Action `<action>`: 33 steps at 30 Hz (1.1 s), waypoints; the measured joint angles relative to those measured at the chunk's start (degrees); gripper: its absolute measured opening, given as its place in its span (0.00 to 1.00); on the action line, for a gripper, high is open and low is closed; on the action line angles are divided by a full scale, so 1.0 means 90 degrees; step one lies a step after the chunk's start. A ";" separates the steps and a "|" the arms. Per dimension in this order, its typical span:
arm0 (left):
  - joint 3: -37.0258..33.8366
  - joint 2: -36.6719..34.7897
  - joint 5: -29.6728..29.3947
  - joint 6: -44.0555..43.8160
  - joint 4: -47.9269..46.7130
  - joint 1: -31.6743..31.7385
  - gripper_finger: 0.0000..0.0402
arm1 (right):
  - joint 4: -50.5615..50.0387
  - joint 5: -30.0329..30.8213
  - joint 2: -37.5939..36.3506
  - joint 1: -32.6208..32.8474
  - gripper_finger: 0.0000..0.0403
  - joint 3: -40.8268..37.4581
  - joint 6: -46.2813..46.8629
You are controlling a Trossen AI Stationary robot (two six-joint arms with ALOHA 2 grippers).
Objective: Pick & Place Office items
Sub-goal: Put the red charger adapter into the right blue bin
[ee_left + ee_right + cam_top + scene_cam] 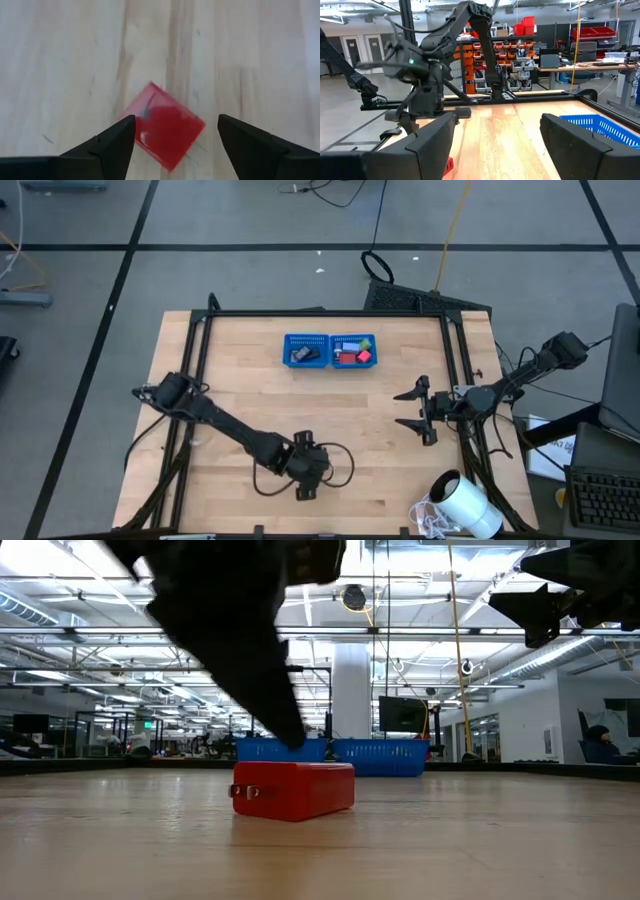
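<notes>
Left tool above a red block

The left tool hangs open, red block between its fingers on the surface; right tool open.

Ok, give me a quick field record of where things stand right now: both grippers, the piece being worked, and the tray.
left gripper: open, over the near middle of the table, fingers either side of the block, not touching it
target: small red rectangular block, lying flat on the wooden table, turned diagonal to the fingers
right gripper: open, raised at the table's right side, holding nothing
tray: blue mesh two-part tray at the far middle, dark pieces in one compartment, mixed-colour ones in the other
</notes>
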 joint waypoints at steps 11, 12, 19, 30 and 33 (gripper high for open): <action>-0.0007 0.0069 0.0131 -0.2342 -0.0401 -0.0007 0.69 | -0.0058 0.0000 0.0000 0.0000 0.70 0.0001 0.0000; -0.0007 0.0069 0.0174 -0.2634 -0.0399 -0.0006 0.69 | -0.0074 0.0002 -0.0002 0.0000 0.70 0.0000 0.0000; -0.0004 0.0097 0.0271 -0.3806 -0.0384 0.0019 0.69 | -0.0093 0.0000 0.0002 0.0001 0.70 -0.0001 0.0000; 0.0039 0.0563 0.0333 -0.3816 -0.0225 0.0257 0.69 | -0.0146 -0.0004 -0.0003 0.0001 0.70 0.0001 0.0000; 0.0036 0.0572 0.0342 -0.3445 -0.0223 0.0301 0.69 | -0.0189 0.0000 0.0010 0.0001 0.70 0.0000 0.0000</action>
